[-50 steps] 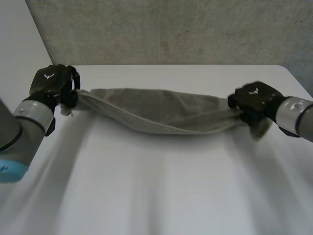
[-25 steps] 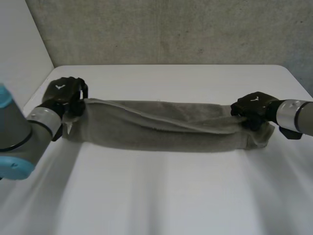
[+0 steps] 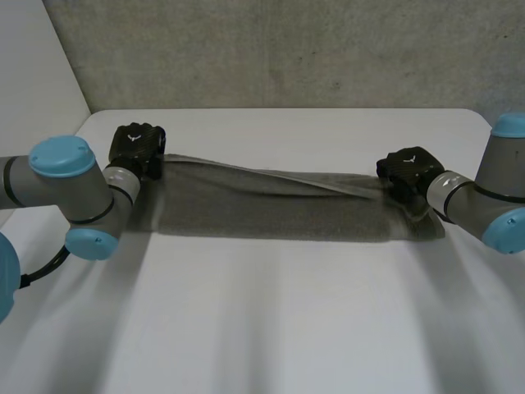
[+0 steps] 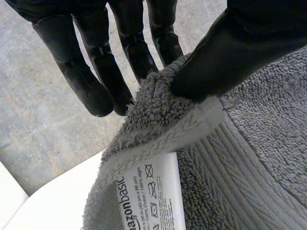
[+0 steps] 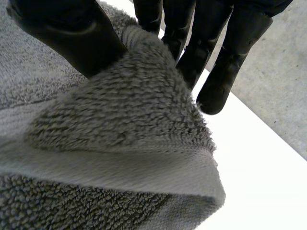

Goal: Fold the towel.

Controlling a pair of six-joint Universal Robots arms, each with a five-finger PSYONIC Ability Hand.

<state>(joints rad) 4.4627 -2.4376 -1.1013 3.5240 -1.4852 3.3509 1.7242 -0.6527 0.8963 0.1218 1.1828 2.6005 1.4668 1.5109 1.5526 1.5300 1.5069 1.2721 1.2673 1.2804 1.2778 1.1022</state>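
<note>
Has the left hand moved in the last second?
Yes. The left hand, pinching the towel at a corner, has shifted inward from the table's left edge toward its middle.

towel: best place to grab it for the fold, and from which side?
Take the towel at its two far corners, one from each short end, in a pinch, as the left hand and right hand hold it now. It lies as a long strip across the table; the hem lifts there, while the near edge lies flat.
</note>
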